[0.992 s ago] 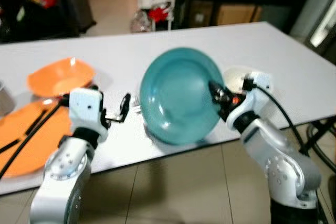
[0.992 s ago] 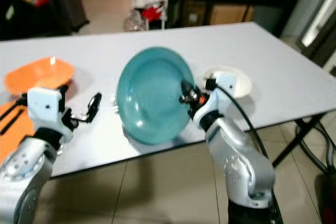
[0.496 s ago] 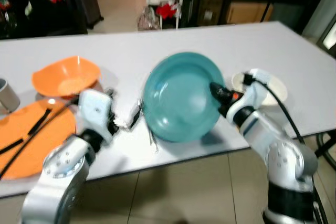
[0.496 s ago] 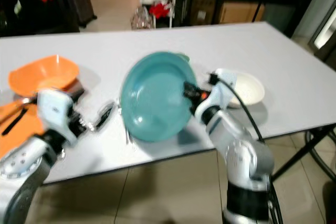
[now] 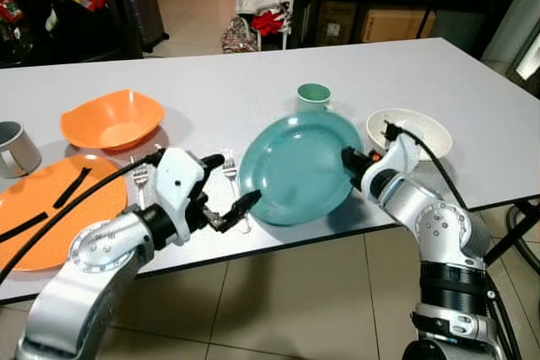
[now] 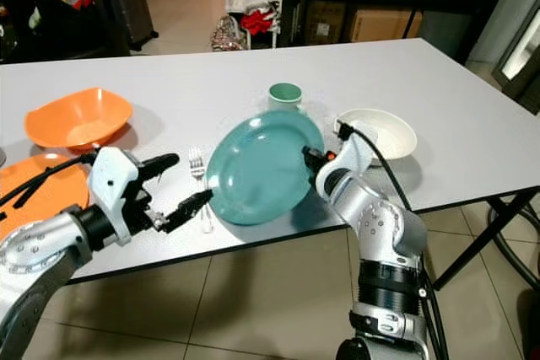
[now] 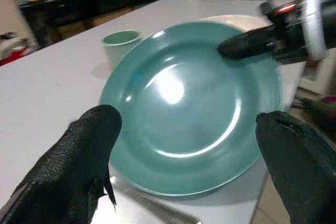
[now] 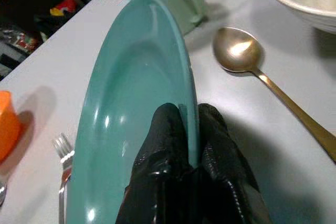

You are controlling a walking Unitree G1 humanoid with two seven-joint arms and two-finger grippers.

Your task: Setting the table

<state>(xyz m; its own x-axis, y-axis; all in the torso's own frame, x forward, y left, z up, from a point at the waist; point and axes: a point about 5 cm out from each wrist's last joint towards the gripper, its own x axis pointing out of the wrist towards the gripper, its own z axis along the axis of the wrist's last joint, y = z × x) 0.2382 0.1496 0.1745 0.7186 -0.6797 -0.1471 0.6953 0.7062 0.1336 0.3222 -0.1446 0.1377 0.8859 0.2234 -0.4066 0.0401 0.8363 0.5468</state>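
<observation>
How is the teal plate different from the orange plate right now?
The teal plate is tilted, its far edge lifted off the table, while the orange plate lies flat. The right gripper pinches the teal plate's rim; no gripper touches the orange plate. The teal plate carries nothing; dark sticks lie across the orange one. Both are round dinner plates near the table's front edge.

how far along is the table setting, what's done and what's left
Already out: an orange plate, orange bowl, fork, green mug, white bowl and spoon. In hand: the right pincer grips the teal plate by its rim, tilted above the table. The left pincer waits open beside it. Left: lay the plate flat.
</observation>
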